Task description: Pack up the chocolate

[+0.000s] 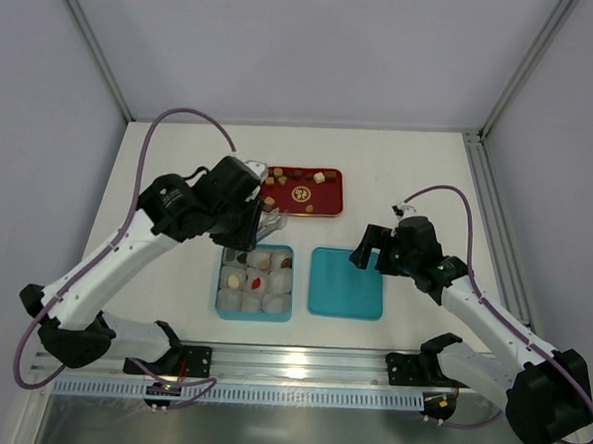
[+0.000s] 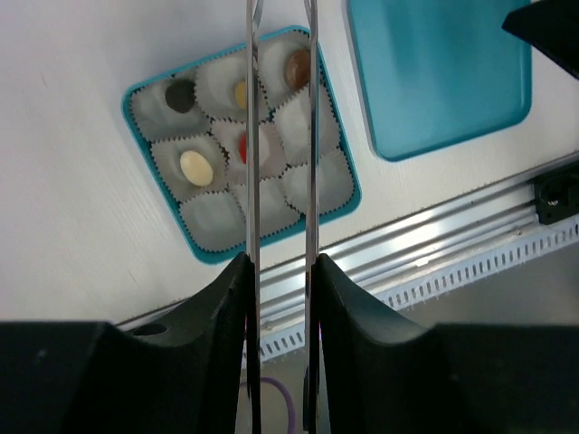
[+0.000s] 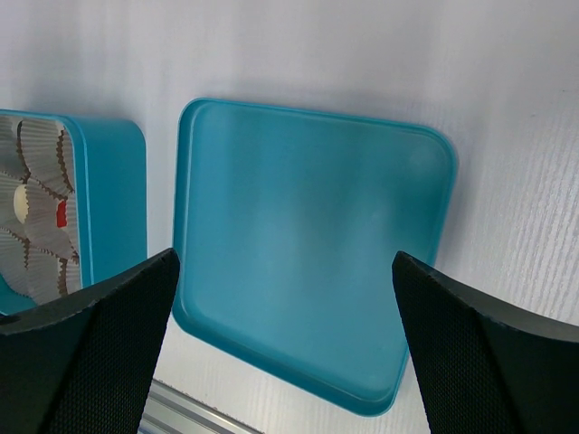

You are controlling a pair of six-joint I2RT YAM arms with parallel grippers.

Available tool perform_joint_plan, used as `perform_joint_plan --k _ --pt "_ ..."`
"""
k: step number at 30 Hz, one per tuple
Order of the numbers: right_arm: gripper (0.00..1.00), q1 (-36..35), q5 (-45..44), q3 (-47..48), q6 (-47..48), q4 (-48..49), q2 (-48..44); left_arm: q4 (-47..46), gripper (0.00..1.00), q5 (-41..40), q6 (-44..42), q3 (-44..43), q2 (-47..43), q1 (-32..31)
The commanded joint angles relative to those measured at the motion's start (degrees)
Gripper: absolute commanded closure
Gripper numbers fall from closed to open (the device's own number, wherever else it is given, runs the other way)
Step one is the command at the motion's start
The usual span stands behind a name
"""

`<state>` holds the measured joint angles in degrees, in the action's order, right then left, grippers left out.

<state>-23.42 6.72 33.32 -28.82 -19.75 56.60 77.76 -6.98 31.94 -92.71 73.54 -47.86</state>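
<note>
1. Only the top view shows the red tray [image 1: 325,204], just beyond the tips of the left gripper [image 1: 269,226]. Loose chocolate [image 1: 297,173] lies mostly along its far edge in tiny dark brown, tan and cream pieces.
2. The left wrist view looks into the teal box [image 3: 109,208] under that gripper. White crinkled paper cups [image 2: 217,217] fill it three by three, and five hold a piece. A dark brown piece and a cream oval lie left of the blades. A tan piece and a red one sit against the left blade, and a brown one sits by the right blade.
3. The left gripper's two thin metal blades [image 2: 251,136] run parallel with a narrow gap. Their tips pass the frame's top edge, and the top view is too small to help. Whether they pinch a piece cannot be told.
4. The right wrist view shows the teal lid [image 3: 308,253] directly below the right gripper [image 3: 285,262]. Its black fingers are spread wide with nothing between them, and the box's corner lies to its left.
5. A gold emblem [image 1: 300,193] marks the tray's middle, too small to read.
</note>
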Motion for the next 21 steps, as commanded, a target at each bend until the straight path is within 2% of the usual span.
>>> perform_joint_plan --k 1,11,16,21 --pt "0.00 -0.3 0.6 1.7 0.6 1.2 -2.0 -3.0 0.66 -5.2 -3.9 -6.3 8.1 1.5" --pt "0.00 -0.3 0.3 1.5 1.2 -0.9 -4.9 -11.3 0.66 -2.3 -12.0 -22.6 28.7 7.2" --pt "0.00 -0.3 0.9 2.1 1.2 -2.0 -5.9 -12.6 0.66 -5.4 -13.3 -30.1 37.3 8.0" --pt "0.00 -0.3 0.7 2.5 1.7 -3.2 -7.0 -13.2 0.66 -7.4 -13.5 -33.4 43.3 9.4"
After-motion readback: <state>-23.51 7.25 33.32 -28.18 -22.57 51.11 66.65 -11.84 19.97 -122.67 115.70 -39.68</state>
